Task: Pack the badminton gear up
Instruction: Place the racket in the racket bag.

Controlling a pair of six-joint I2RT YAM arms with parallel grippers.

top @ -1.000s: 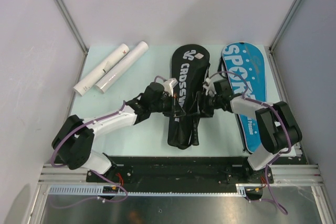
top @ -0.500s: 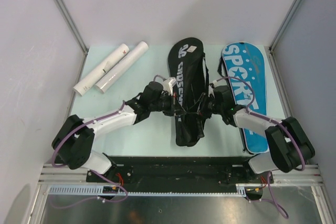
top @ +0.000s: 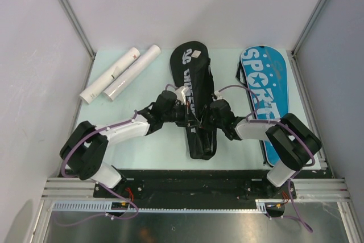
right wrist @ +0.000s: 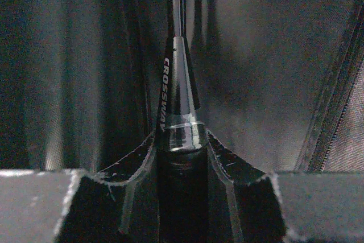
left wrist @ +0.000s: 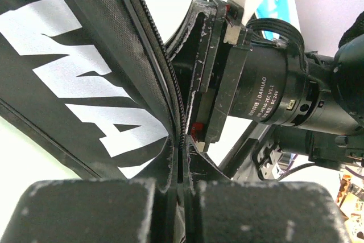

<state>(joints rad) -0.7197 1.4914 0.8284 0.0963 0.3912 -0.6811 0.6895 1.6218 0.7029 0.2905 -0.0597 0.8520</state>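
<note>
A black racket bag lettered CROSSWAY lies lengthwise in the table's middle. My left gripper is shut on its zip edge, which shows pinched between the pads in the left wrist view. From the right, my right gripper reaches into the bag's opening. In the right wrist view that gripper is shut on a racket's black handle. The thin shaft runs on into the dark bag. A blue-black bag lettered SPORT lies at the right. Two long white tubes lie at the back left.
Grey walls and metal posts close the table on three sides. The right arm's elbow lies over the blue bag's near end. Pale green tabletop shows between the arms' bases and the black bag.
My right gripper narrowed onto the racket handle and slid left. The black bag shifted left and farther back. My left gripper kept its pinch on the bag's edge.
</note>
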